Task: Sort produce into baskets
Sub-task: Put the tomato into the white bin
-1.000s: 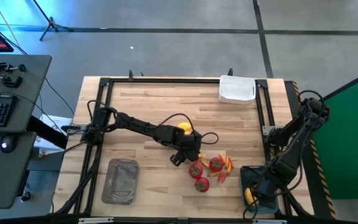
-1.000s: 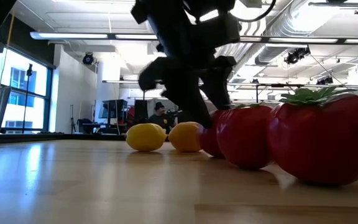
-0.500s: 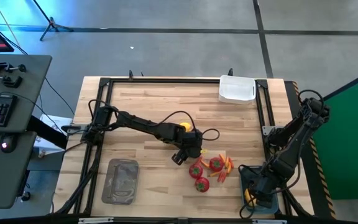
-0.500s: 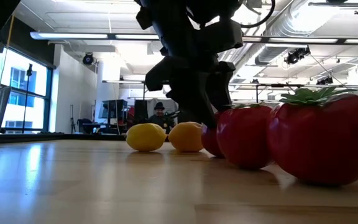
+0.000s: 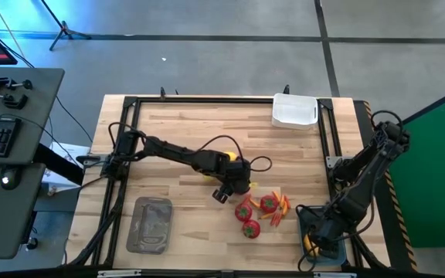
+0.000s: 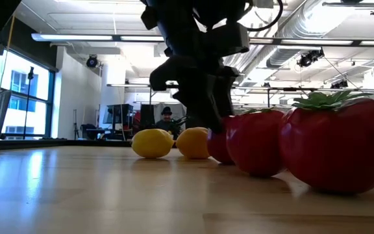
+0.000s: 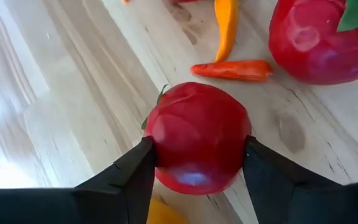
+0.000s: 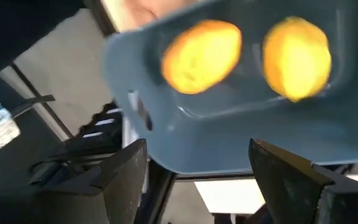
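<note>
Open-plan lab: exposed ceiling ducts [image 6: 343, 26], keyboard desk [image 5: 10, 147]

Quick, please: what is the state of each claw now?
Left claw: closing around a red fruit, fingers touching both its sides.
Right claw: open, holding nothing, over the blue basket with two lemons.

We see the left arm stretched from the table's left edge toward the middle, elbow low, its wrist tipped downward. The left gripper [image 5: 236, 190] sits near the table top — in its wrist view both dark fingers [image 7: 124, 178] press against the sides of a round red fruit [image 7: 197, 137], one on each side. The right arm folds back at the table's right edge, bent sharply, and the right gripper [image 5: 320, 238] hangs over the near right corner — fingers spread apart, holding nothing.
</note>
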